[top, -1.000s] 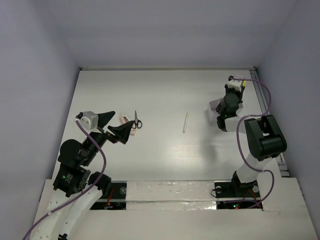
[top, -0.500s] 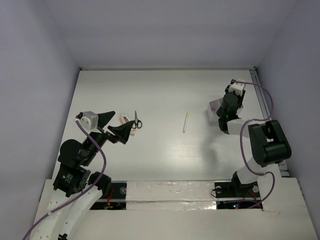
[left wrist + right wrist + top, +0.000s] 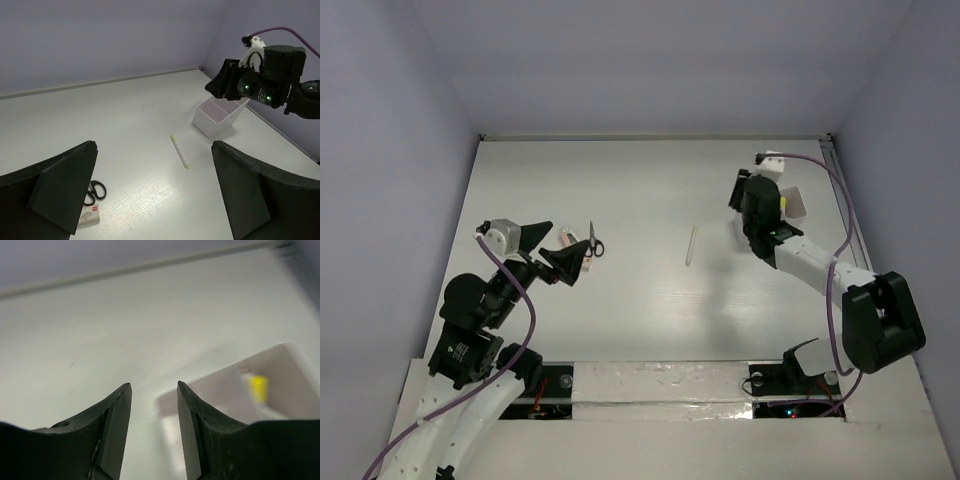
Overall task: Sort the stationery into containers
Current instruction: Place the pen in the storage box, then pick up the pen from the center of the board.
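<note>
A thin white pen [image 3: 691,245] with yellow ends lies alone mid-table; it also shows in the left wrist view [image 3: 179,151]. Small black-handled scissors [image 3: 593,240] lie beside a tiny pale block [image 3: 587,266], both just right of my open, empty left gripper [image 3: 555,248]. In the left wrist view the scissors [image 3: 95,191] and the block [image 3: 90,214] sit by my left finger. The translucent whitish box [image 3: 800,205] stands at the right. My right gripper [image 3: 738,190] is open and empty over its left edge. In the right wrist view the box [image 3: 225,400] holds a yellow-ended pen [image 3: 257,388].
A raised rail [image 3: 845,210] runs along the table's right edge, close behind the box. Purple-grey walls close off the left, back and right. The right arm's purple cable [image 3: 840,200] loops over the box's right side.
My right gripper has swung from over the box's right side to its left edge. The yellow end seen by the gripper before now shows inside the box. My left arm has barely moved.
</note>
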Controlling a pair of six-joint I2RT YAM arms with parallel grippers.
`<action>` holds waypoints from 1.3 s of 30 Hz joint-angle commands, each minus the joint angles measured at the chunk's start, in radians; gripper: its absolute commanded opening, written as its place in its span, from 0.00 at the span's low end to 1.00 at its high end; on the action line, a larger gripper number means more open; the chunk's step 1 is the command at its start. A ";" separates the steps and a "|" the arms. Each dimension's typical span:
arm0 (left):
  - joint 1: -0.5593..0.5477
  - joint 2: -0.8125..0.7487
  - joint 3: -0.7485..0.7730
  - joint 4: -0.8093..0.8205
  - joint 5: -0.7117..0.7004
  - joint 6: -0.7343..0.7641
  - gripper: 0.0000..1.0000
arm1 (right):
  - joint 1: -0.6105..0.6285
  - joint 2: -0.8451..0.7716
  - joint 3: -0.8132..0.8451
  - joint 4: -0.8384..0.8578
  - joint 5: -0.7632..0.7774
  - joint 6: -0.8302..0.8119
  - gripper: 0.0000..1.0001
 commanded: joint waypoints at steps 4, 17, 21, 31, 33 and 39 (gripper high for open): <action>0.004 0.021 0.038 0.041 0.008 0.005 0.99 | 0.130 0.037 0.075 -0.325 -0.313 0.206 0.48; 0.032 0.043 0.036 0.049 0.026 0.004 0.99 | 0.177 0.258 0.148 -0.362 -0.466 0.263 0.51; 0.032 0.044 0.038 0.047 0.029 0.004 0.99 | 0.177 0.317 0.177 -0.356 -0.455 0.272 0.52; 0.032 0.044 0.036 0.049 0.032 0.004 0.99 | 0.187 0.415 0.233 -0.383 -0.392 0.246 0.54; 0.032 0.046 0.036 0.050 0.035 0.004 0.99 | 0.187 0.432 0.248 -0.397 -0.378 0.232 0.53; 0.041 0.047 0.038 0.050 0.035 0.002 0.99 | 0.226 0.504 0.318 -0.472 -0.316 0.182 0.47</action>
